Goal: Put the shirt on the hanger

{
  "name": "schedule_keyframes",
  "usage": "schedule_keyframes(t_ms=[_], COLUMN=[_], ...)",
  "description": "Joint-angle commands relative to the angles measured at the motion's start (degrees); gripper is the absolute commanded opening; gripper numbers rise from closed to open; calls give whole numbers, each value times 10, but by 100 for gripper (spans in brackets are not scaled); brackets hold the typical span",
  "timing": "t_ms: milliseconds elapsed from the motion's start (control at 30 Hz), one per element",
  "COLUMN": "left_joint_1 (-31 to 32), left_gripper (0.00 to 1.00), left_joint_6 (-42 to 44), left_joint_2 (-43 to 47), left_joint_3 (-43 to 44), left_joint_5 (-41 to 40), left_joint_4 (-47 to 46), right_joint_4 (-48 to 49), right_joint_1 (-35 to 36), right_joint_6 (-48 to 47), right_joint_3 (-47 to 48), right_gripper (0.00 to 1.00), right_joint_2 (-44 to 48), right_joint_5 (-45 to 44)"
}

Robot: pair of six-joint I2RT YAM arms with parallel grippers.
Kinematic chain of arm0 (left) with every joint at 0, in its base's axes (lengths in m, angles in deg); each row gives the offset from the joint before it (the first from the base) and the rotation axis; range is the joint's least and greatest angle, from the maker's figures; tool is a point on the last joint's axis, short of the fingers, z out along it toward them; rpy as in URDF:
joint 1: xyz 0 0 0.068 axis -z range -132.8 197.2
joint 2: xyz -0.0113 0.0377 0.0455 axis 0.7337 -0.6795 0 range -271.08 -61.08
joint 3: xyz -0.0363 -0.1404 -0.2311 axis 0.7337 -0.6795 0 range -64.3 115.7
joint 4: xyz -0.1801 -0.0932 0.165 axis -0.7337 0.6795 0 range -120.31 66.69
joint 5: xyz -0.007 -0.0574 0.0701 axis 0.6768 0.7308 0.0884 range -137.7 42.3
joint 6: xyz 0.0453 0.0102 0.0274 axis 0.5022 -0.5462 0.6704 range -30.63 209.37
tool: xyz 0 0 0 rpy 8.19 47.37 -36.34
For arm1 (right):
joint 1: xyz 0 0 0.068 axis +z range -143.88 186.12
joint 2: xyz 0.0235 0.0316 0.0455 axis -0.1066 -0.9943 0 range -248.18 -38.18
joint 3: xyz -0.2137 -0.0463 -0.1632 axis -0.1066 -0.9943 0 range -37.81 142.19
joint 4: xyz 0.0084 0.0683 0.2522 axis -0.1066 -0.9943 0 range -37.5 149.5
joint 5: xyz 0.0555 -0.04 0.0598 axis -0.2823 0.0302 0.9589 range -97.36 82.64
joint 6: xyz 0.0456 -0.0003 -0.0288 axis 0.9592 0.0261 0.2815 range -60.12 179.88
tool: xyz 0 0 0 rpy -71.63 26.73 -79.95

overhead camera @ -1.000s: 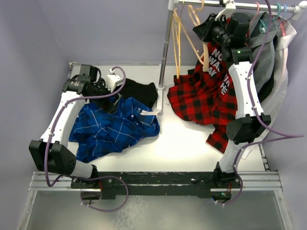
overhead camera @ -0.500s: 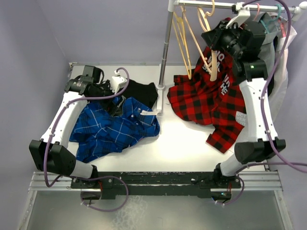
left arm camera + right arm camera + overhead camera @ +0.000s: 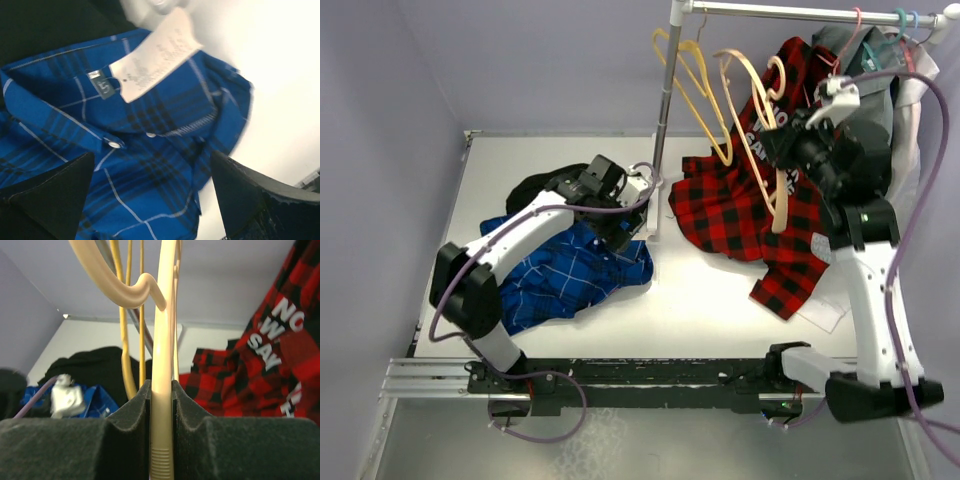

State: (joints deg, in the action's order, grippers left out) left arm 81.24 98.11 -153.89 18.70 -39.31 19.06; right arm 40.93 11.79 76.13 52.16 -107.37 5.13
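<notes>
I count one bright blue white-checked button-up shirt (image 3: 565,280), one red-and-black plaid shirt (image 3: 740,215), one plain black garment (image 3: 535,190), and two pale tan triangular hangers (image 3: 778,212).

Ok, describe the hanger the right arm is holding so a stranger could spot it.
Find the metal rail at the back right, above the red plaid shirt. Of the pale tan hangers below it, take the hanger clamped in the right gripper; the other tan hanger is ungripped, nearer the pole.
</notes>
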Motion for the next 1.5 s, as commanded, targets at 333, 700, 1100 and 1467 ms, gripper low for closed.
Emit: schedule_keyframes(t_ms=[333, 700, 1100, 1467], left_joint_1=[-3, -27, -48, -49], left_gripper=[99, 77, 15, 4], left_joint_6=[-101, -114, -110, -100], left_joint_2=[-82, -126, -145, -38], left_joint_3=[14, -3, 16, 1], left_joint_5=[-271, -261, -222, -186], left_joint_4=[-111, -118, -100, -71], right_joint_4=[-202, -333, -441, -233], right_joint_1=[2, -14, -34, -51], right_joint_6=[7, 84, 92, 209], right_joint_3=[-129, -207, -310, -457], right_gripper=[0, 0, 0, 0], right_joint_2=[326, 495, 589, 587], right_joint_5=[5, 211, 299, 364])
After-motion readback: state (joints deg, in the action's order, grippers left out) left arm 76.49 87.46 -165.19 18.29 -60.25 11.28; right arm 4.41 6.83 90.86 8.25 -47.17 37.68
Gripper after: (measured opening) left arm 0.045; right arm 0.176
